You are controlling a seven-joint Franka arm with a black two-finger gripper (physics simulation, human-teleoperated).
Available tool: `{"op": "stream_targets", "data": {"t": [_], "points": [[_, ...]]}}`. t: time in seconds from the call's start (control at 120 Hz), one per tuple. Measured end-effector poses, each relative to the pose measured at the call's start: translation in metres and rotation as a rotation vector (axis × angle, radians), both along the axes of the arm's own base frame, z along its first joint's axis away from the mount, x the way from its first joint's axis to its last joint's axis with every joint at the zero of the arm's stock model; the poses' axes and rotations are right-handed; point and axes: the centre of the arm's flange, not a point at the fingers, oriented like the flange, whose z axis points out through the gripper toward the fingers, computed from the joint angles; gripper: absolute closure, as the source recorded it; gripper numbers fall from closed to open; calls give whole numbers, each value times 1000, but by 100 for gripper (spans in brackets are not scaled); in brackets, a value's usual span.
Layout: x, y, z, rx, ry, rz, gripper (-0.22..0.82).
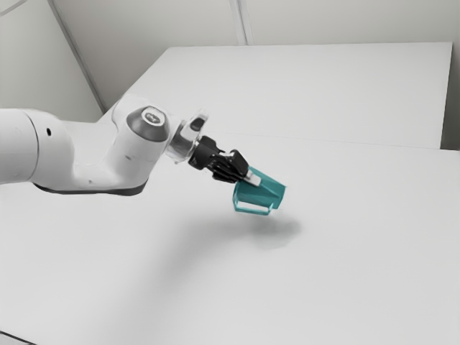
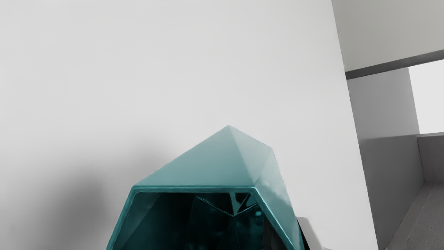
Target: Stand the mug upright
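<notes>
Wrist view: mug [image 2: 204,166] aslant, mouth camera-ward

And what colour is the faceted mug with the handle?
The faceted mug is teal, clearest in the wrist view.

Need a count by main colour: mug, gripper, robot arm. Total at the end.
Teal: 1 (the mug)
Black: 1 (the gripper)
White: 1 (the robot arm)
Total: 3
</notes>
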Motion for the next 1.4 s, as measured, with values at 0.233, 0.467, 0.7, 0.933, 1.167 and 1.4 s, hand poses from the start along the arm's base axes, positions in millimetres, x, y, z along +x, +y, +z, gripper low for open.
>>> {"op": "stream_targets", "data": {"t": [0.233,0.467,0.7,0.933,1.167,1.4], "points": [[5,65,47,399,-27,-61,78],[7,110,60,694,39,-45,78],[10,97,34,842,111,-33,78],[7,103,-1,913,200,18,78],[9,104,-34,929,277,64,78],[11,104,-52,933,321,104,78]]}}
